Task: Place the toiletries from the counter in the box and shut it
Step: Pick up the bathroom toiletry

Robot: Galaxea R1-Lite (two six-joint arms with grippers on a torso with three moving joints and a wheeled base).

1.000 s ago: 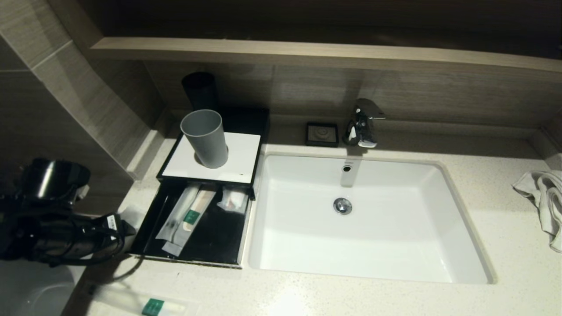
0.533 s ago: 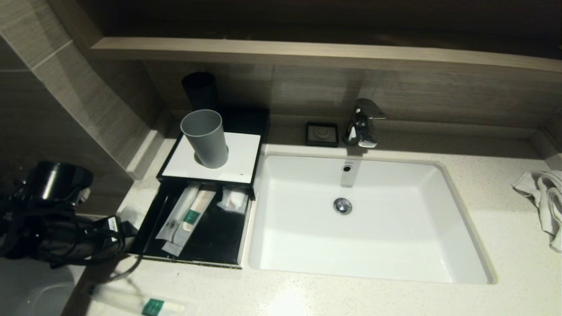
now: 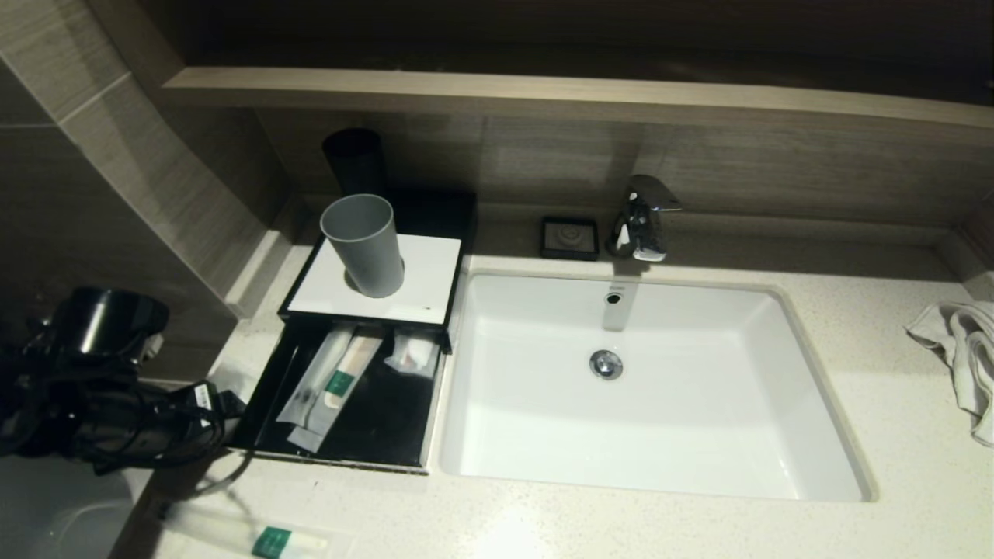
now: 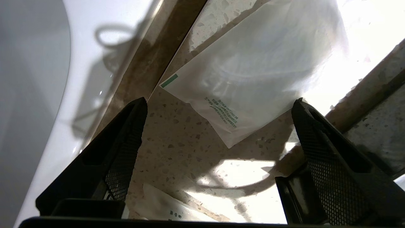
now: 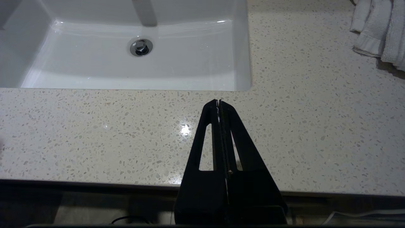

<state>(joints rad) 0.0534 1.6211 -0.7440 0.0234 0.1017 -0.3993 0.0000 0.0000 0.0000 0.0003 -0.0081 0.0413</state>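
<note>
The black box (image 3: 423, 268) stands left of the sink, its drawer (image 3: 388, 423) pulled out. Long translucent packets (image 3: 330, 384) and a small clear sachet (image 3: 411, 353) lie in the drawer. Another long packet with a green label (image 3: 264, 541) lies on the counter (image 3: 893, 404) at the front left corner. My left arm (image 3: 101, 404) hangs at the far left by that corner. In the left wrist view the left gripper (image 4: 220, 102) is open above the speckled counter, empty, with a flat white sachet (image 4: 253, 63) just past its fingertips. My right gripper (image 5: 219, 102) is shut and empty over the counter's front edge.
A grey cup (image 3: 363, 244) stands on the box's white top, a black cup (image 3: 353, 159) behind it. The white sink (image 3: 660, 435) fills the middle, with the faucet (image 3: 641, 217) and a soap dish (image 3: 570, 237) behind. A white towel (image 3: 963, 349) lies far right.
My left arm has shifted slightly to the right and down towards the counter's corner. The drawer and its packets have not moved.
</note>
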